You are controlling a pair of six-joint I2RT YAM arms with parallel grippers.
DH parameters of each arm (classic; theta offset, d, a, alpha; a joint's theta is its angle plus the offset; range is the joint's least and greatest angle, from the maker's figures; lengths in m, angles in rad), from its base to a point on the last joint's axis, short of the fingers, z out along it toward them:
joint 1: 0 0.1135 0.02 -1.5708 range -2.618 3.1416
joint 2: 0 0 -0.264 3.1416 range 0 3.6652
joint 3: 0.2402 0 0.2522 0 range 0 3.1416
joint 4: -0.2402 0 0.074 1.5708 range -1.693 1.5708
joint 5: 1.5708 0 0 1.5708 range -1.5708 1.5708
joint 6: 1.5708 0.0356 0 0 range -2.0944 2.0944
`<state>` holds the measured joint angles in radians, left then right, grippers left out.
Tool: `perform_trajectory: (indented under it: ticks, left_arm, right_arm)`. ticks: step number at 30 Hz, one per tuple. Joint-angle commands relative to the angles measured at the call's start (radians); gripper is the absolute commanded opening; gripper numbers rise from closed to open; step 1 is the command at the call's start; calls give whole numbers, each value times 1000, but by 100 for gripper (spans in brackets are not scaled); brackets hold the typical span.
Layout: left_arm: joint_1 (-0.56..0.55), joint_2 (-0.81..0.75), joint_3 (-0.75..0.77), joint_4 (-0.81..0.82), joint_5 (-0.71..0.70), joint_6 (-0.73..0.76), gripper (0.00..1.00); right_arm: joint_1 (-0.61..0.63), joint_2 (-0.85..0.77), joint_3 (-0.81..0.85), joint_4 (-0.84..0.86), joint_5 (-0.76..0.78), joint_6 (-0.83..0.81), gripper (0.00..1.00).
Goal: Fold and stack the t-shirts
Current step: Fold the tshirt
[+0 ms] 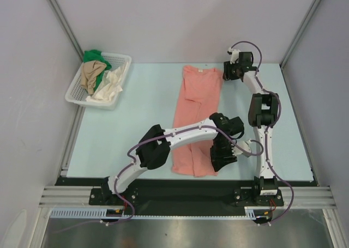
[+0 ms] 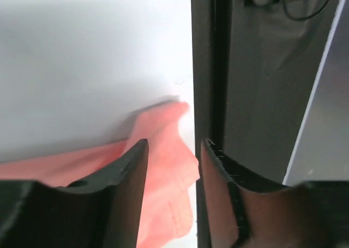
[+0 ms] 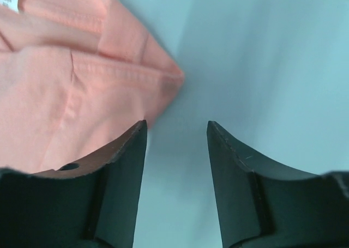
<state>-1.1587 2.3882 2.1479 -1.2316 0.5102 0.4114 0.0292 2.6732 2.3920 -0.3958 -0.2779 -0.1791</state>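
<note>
A salmon-pink t-shirt (image 1: 196, 103) lies on the pale blue table as a long narrow strip, collar end far. My left gripper (image 1: 222, 158) hovers over its near right corner, jaws open. In the left wrist view that pink corner (image 2: 169, 171) lies between and below the fingers of the left gripper (image 2: 173, 144), ungripped. My right gripper (image 1: 228, 73) is beside the shirt's far right corner. In the right wrist view the right gripper (image 3: 176, 125) is open over bare table, the pink corner (image 3: 82, 84) just left of it. Green (image 1: 94, 55), tan (image 1: 92, 73) and cream (image 1: 112, 83) shirts sit crumpled in the basket.
The white lattice basket (image 1: 124, 57) stands at the table's far left corner. A black strip (image 1: 180, 182) runs along the near table edge, close by the left gripper (image 2: 251, 95). Grey walls enclose the table on three sides.
</note>
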Motion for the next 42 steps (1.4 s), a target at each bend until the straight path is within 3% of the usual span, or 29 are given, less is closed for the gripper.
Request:
perform_trajectory:
  ticks: [1,4,7,10,11,12,14,15,19,27,32,35,42]
  left_arm:
    - [-1,-165,84,-14,-65,-5,65]
    - [31,-274,64,6,-105,-16,76]
    - [129,-363,-6,32,-101,-116,78]
    - [271,-510,-185,142,-120,-250,77]
    - [359,-631,-397,224,-124,-332,76]
    - [467,-665,-469,274,-110,-446,74]
    - [577,-734,-664,380,-52,-558,74]
    - [665,-747,-722,403,-27,-633,73]
    - [795,-765,-952,448,80,-704,69]
    - [829,-820,-1134,503,192,-721,70]
    - [820,-810,-1257,527,223,-747,69]
    - [791,-756,-1264,552,226,-750,67]
    - [731,-637,-1194,612,252,-783,62]
  right_arm:
    - [-49,-185,-86,-21,26,-16,54]
    - [-66,-327,-247,-57,29,-16,54]
    - [-81,-506,-417,-99,-4,16,54]
    - [-101,-663,-683,-130,-128,110,53]
    - [-106,-819,-888,-139,-171,171,53]
    - [-106,-869,-963,-135,-199,174,53]
    - [-106,-1013,-1142,-126,-263,233,53]
    - [-107,-1059,-1192,-127,-291,269,53]
    - [-107,-1191,-1428,-155,-438,401,51]
    - [-94,-1332,-1724,-226,-495,516,49]
    - [104,-1311,-1723,-316,-442,558,49]
    - [178,-1297,-1739,-345,-396,595,49]
    - [210,-1274,-1757,-357,-348,619,50]
